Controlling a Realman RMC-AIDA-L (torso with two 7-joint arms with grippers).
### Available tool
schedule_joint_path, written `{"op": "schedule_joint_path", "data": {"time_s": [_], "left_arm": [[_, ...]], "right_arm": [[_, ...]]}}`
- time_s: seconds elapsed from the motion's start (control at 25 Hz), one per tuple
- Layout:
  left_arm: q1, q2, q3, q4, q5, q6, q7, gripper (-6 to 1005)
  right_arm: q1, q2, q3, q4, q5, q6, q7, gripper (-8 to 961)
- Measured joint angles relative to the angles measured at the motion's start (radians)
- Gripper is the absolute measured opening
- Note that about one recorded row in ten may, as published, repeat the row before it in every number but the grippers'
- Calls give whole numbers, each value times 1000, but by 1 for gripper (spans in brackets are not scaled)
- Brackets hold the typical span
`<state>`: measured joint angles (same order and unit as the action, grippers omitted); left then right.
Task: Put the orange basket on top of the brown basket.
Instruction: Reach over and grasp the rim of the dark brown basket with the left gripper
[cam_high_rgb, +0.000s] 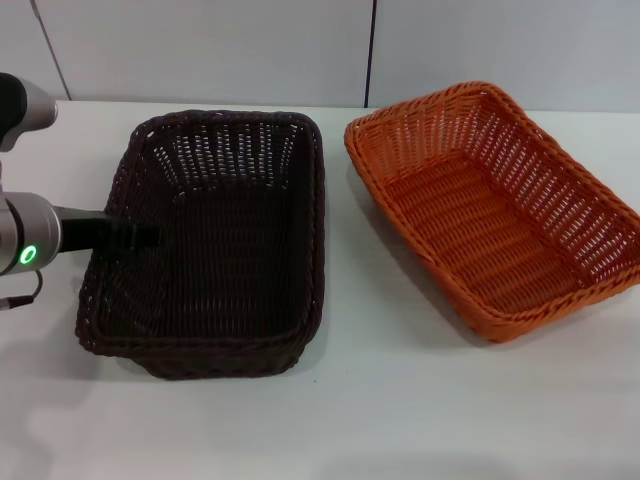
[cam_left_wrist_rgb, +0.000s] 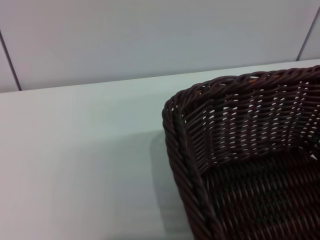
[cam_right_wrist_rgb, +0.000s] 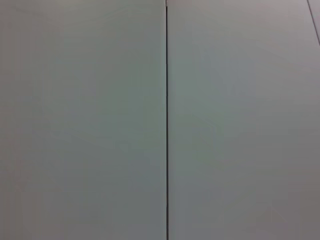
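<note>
- Two baskets sit side by side on the white table (cam_high_rgb: 400, 420), near each other but apart.
- The brown basket (cam_high_rgb: 215, 245) lies on the robot's left, square to the table edge; its corner rim shows in the left wrist view (cam_left_wrist_rgb: 185, 150).
- The orange basket (cam_high_rgb: 495, 205) lies on the right, turned at an angle, resting flat.
- The left gripper (cam_high_rgb: 135, 236) reaches over the brown basket's left rim; how far its dark fingers are spread cannot be told, nor whether they grasp the rim.
- The right wrist view shows only pale wall panels (cam_right_wrist_rgb: 80, 120) with a vertical seam and part of a second seam at the top right.
</note>
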<state>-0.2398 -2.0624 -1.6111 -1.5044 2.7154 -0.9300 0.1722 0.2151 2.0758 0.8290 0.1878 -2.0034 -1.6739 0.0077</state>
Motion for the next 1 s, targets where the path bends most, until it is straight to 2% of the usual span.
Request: {"op": "schedule_joint_path", "data": {"time_s": [0.36, 0.44, 0.68, 0.88, 1.0], "left_arm": [[1, 2, 8, -14, -6, 2, 36, 666], [-6, 2, 8, -7, -6, 0, 54, 385], [-9, 2, 2, -18, -10, -3, 112, 268], [-12, 4, -28, -81, -15, -64, 195, 268], [-13, 4, -111, -186, -68, -155, 319, 267]], "right_arm": [[17, 0, 2, -26, 0, 12, 0, 826], [20, 0, 3, -28, 0, 17, -4, 826], [32, -2, 15, -33, 1, 27, -6, 826], [37, -1, 25, -33, 2, 27, -2, 825], [37, 1, 25, -30, 2, 24, -2, 825]]}}
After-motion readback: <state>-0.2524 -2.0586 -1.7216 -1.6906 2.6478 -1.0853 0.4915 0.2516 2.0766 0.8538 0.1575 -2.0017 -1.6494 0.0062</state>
